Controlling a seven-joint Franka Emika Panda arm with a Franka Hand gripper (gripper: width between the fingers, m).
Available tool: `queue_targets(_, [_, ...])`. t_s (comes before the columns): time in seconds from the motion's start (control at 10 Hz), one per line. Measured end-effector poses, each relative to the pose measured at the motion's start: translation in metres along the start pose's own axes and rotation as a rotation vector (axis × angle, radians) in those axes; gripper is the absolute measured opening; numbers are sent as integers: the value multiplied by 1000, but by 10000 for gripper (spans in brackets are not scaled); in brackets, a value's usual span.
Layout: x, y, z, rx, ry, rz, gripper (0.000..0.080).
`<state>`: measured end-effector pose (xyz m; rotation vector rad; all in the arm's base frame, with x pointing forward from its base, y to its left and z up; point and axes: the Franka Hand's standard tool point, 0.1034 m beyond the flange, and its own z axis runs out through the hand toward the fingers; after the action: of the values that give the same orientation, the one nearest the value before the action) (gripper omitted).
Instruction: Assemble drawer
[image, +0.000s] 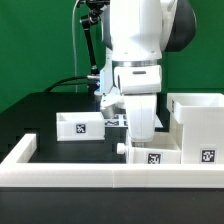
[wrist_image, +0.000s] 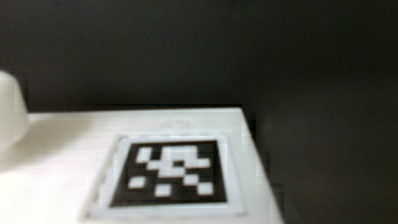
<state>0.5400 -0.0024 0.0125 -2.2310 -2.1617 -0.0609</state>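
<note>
The drawer's large white housing (image: 196, 122) stands at the exterior view's right, with a tag on its front. One small tray (image: 80, 124) sits at the left on the black table. The housing's pulled-out drawer (image: 152, 155) lies by the front wall, directly under my gripper (image: 141, 138). The gripper hangs low over that drawer's left end, and its fingertips are hidden, so I cannot tell whether it is open or shut. The wrist view shows only a white part with a black-and-white tag (wrist_image: 173, 170), very close and blurred. No fingers show there.
A long low white border wall (image: 100, 177) runs along the front and up the left side (image: 22, 150). The marker board (image: 117, 118) lies behind the arm. Black cables hang at the back against the green backdrop.
</note>
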Motion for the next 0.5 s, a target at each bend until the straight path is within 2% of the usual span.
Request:
queue_targets(0.3, [10, -1, -1, 2, 6, -5, 41])
queue_targets(0.5, [14, -1, -2, -9, 8, 0, 41])
